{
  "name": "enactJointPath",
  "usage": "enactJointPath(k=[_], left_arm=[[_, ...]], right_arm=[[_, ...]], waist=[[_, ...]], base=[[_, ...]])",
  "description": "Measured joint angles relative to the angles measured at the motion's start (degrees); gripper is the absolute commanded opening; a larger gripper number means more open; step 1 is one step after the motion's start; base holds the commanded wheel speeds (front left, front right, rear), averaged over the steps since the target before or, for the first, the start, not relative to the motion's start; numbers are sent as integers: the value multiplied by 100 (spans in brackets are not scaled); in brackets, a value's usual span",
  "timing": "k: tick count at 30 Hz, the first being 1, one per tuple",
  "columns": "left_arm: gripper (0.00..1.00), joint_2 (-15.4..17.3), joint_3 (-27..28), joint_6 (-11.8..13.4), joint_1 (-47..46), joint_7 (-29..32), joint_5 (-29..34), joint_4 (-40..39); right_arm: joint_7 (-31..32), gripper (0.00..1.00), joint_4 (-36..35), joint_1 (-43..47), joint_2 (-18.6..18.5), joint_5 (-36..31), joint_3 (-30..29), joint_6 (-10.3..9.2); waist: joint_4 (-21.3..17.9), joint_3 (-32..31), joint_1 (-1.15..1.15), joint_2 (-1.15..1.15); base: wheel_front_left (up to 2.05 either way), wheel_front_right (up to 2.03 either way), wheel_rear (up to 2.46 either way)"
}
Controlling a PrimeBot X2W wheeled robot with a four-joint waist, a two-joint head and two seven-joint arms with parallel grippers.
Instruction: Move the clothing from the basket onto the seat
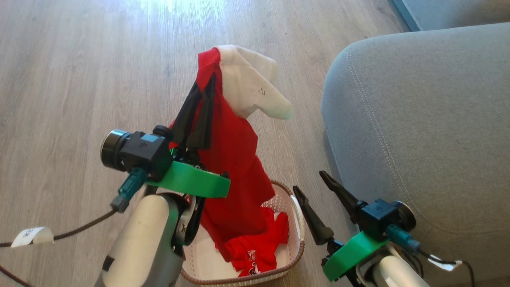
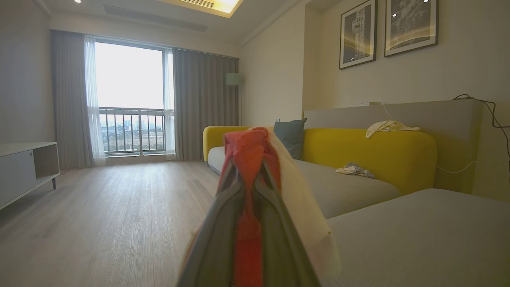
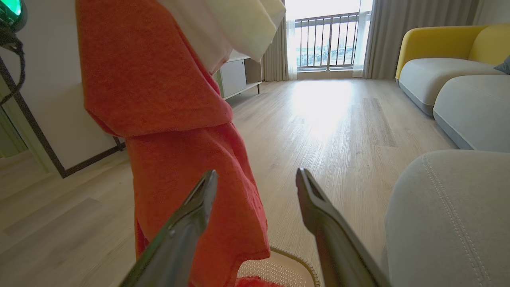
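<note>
Lifting: left gripper point(image 1: 204, 81) clamps a red garment point(image 1: 235, 159) hanging below its fingers point(image 1: 191, 115), right gripper point(image 1: 309, 180) open; next swing onto the seat point(image 1: 418, 119)

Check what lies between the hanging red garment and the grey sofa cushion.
Bare wooden floor, as the head view shows; lower down, the right gripper's open dark fingers stand in that gap.

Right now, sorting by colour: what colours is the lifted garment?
Red garment, white panel; head view best.
</note>
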Motion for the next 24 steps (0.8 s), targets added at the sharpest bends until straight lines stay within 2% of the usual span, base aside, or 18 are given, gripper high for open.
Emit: enactJointPath(k=[5,11,17,24], left_arm=[[0,-1,-8,0,-1,0,0,27],[0,0,-112,44,-8,0,-12,80],[0,3,-411,102,-59,0,-227,-57],[0,2,-836,244,-283,0,-356,-178]], right_arm=[[0,100,-374,-25,-227,-179,383,0],[0,100,-380,-97,-301,-368,675,0],[0,100,-130,-492,-297,-595,980,0],[0,100,212,-651,-78,-699,1093,0]], waist=[[13,6,0,0],[48,4,0,0],[109,4,0,0],[222,-20,0,0]], base=[[0,0,0],[0,0,0],[0,0,0],[0,0,0]])
